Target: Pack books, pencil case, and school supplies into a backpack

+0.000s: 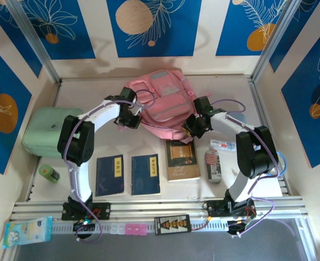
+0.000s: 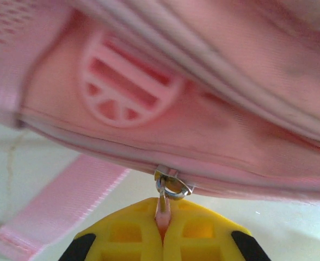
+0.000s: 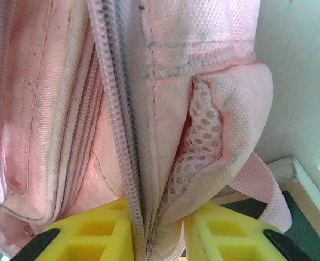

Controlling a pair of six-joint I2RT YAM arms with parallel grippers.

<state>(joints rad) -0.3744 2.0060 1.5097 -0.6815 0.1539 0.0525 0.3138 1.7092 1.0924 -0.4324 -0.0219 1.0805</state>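
The pink backpack [image 1: 160, 100] lies at the back of the table. My left gripper [image 1: 131, 118] sits at its left edge. In the left wrist view this gripper [image 2: 162, 217] is shut on the pink zipper pull [image 2: 164, 209] that hangs from a metal ring. My right gripper [image 1: 195, 126] is at the bag's near right corner. There the right gripper [image 3: 157, 228] pinches the backpack's fabric [image 3: 165, 136] beside the zipper and mesh pocket. Two blue books [image 1: 109, 175] [image 1: 146, 174] and a brown book [image 1: 182, 159] lie in front. The pencil case is in view.
The striped pencil case, a grey-white oblong [image 1: 216, 173] and a white card [image 1: 223, 144] lie right of the brown book. A green cylinder [image 1: 49, 173] and a mint-green case [image 1: 43, 130] are at the left. A blue tissue pack [image 1: 26, 231] rests on the front rail.
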